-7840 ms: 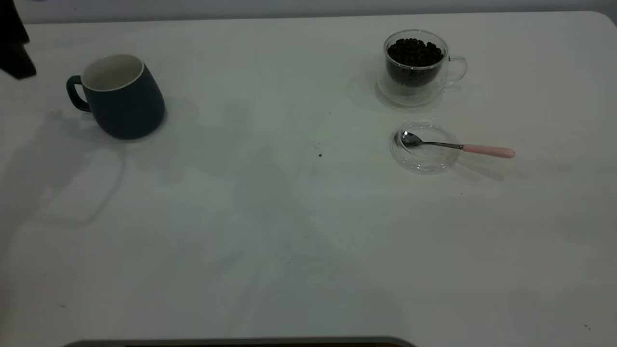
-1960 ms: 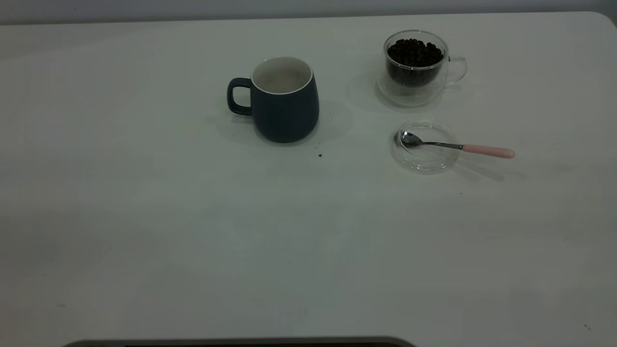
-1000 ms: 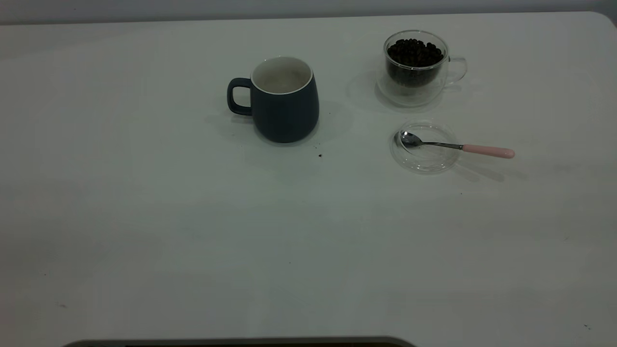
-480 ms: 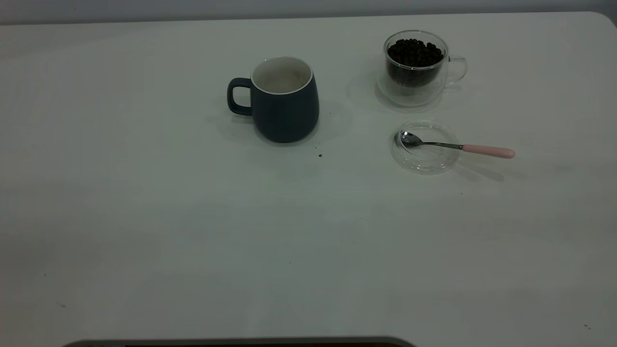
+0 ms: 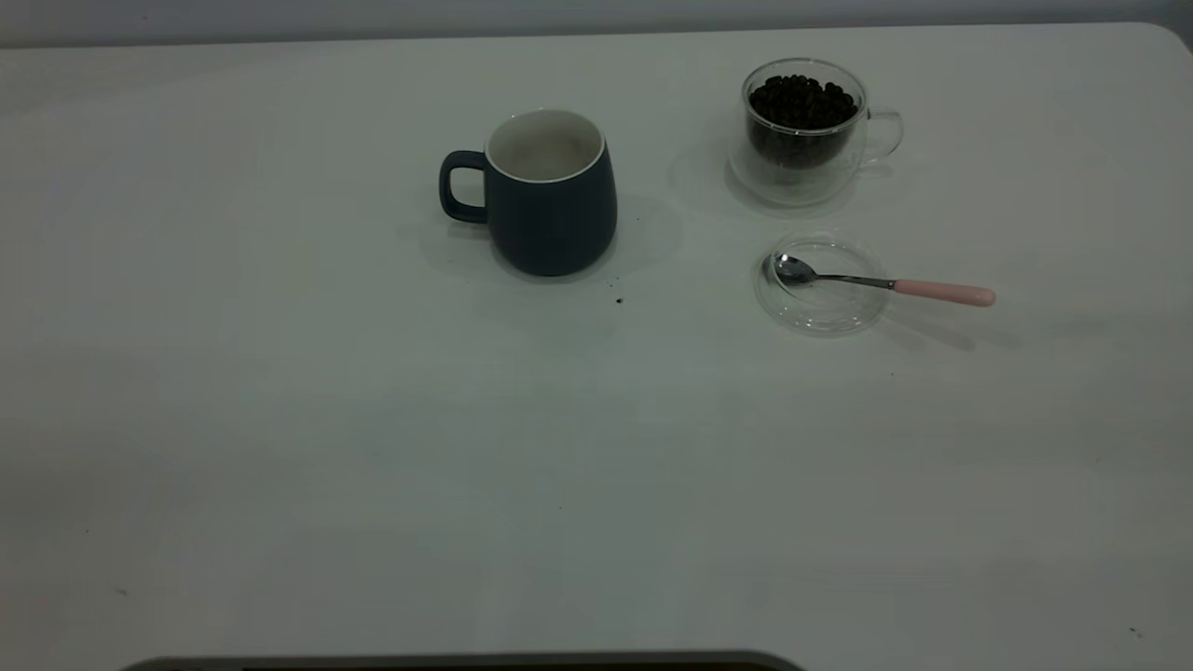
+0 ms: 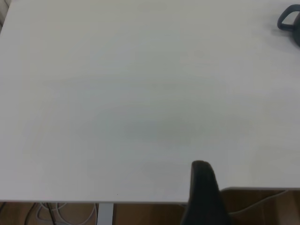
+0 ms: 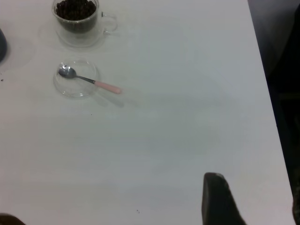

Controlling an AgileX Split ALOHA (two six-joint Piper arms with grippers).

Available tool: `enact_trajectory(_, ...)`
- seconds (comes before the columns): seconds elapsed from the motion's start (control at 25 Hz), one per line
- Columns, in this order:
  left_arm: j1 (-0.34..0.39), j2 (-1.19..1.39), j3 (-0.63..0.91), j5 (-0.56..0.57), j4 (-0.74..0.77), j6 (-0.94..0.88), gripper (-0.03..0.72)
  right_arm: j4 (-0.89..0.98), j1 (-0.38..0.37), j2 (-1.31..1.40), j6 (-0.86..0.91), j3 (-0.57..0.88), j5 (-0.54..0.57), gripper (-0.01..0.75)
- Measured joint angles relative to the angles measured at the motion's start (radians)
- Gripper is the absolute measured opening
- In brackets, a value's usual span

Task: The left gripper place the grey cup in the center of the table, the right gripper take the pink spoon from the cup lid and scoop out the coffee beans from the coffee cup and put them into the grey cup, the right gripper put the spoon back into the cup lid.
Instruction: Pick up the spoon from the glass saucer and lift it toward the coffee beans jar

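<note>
The grey cup (image 5: 550,196) stands upright near the middle of the table (image 5: 373,447), handle to the left; its handle also shows in the left wrist view (image 6: 288,21). The coffee cup (image 5: 806,130), full of coffee beans (image 5: 802,101), stands at the back right. In front of it lies the cup lid (image 5: 820,284) with the pink spoon (image 5: 941,293), bowl in the lid, handle over its right rim. All three also show in the right wrist view: the cup (image 7: 77,18), the lid (image 7: 75,79) and the spoon (image 7: 108,86). My left gripper (image 6: 204,187) hangs at the table's edge, far from the cup. My right gripper (image 7: 216,197) is far from the spoon. Neither holds anything.
A few dark specks (image 5: 619,300) lie on the table in front of the grey cup. The table's right edge (image 7: 267,93) with dark floor beyond shows in the right wrist view. No arm is in the exterior view.
Since 7.8 s ago the grey cup has moved from the far left to the table's middle, and the left gripper has left the exterior view. Nothing has moved over the last 2 s.
</note>
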Motion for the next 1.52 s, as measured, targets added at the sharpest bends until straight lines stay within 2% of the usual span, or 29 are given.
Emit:
enact_trajectory(0.4,0.0,0.0,0.0,0.0,0.0,-0.001,0.565,-0.001,0.0,0.001,0.026,-0.006,-0.007,0.43)
enact_trajectory(0.48,0.0,0.0,0.0,0.0,0.0,-0.001,0.565,0.005,0.0,0.032,0.03,-0.033,-0.021,0.482)
enact_trajectory(0.64,0.0,0.0,0.0,0.0,0.0,-0.002,0.565,0.009,0.0,0.22,0.031,-0.124,-0.071,0.649)
enact_trajectory(0.76,0.0,0.0,0.0,0.0,0.0,-0.003,0.565,0.013,0.0,0.42,0.03,-0.202,-0.102,0.696)
enact_trajectory(0.96,0.0,0.0,0.0,0.0,-0.001,-0.003,0.565,0.129,0.0,0.768,-0.06,-0.331,-0.208,0.699)
enact_trajectory(1.24,0.0,0.0,0.0,0.0,-0.001,-0.003,0.565,0.273,0.0,1.196,-0.177,-0.547,-0.233,0.699)
enact_trajectory(1.52,0.0,0.0,0.0,0.0,-0.001,-0.003,0.565,0.572,-0.025,1.447,-0.374,-0.59,-0.248,0.699)
